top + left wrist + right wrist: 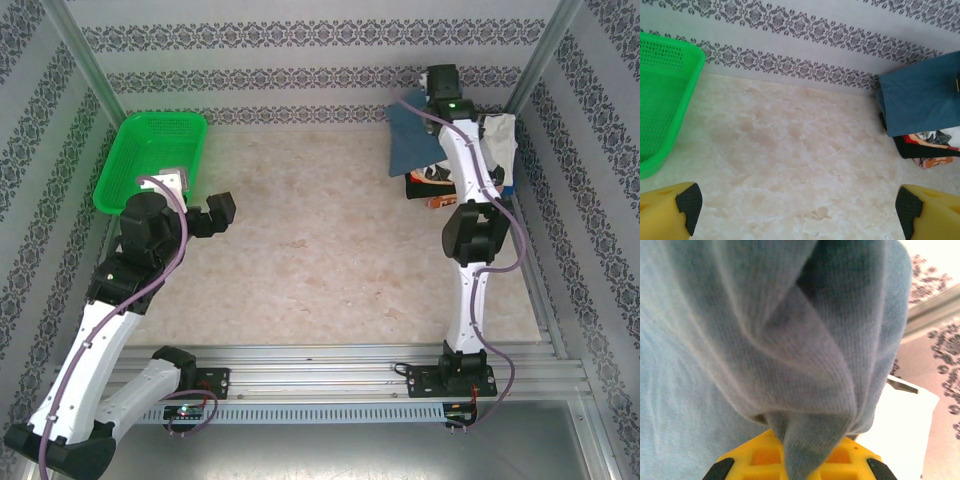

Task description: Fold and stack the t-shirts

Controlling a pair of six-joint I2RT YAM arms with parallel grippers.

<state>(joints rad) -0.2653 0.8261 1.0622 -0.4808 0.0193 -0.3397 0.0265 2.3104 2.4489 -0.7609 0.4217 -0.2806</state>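
R claw (799, 462) clamped on slate-blue shirt (765, 340), far-right corner over shirt pile (926, 144). L claw (796, 207) jaws apart, beside green basket (665, 100).

Item: one green plastic mesh basket (150, 145) (660, 100), rectangular with a raised rim, which sat tilted against the left side wall at the far left corner of a pale marble-patterned table (320, 240) (790, 165). Behind and beside the basket rose white walls banded with grey damask print (300, 60) (815, 30), with a slanted metal post (85, 60) just above it. Aluminium rails (330, 360) ran along the table edge well nearer than the basket.
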